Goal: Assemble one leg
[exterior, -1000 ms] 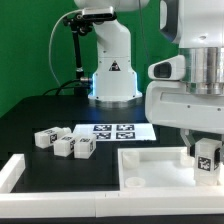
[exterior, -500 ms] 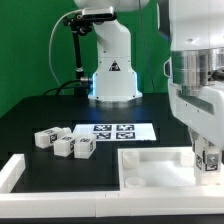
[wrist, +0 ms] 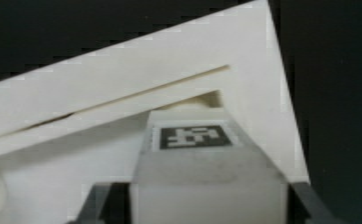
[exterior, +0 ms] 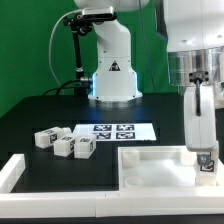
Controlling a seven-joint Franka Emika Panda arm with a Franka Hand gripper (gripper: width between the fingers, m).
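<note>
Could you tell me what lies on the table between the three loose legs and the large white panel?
In the exterior view, nothing lies between the loose legs and the panel.

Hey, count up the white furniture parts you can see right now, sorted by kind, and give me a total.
Legs: 4, three loose and one in the end effector at
Large flat panel: 1
Total: 5

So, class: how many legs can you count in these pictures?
4: three legs clustered on the table at the exterior view's left, one leg in the gripper over the panel.
</note>
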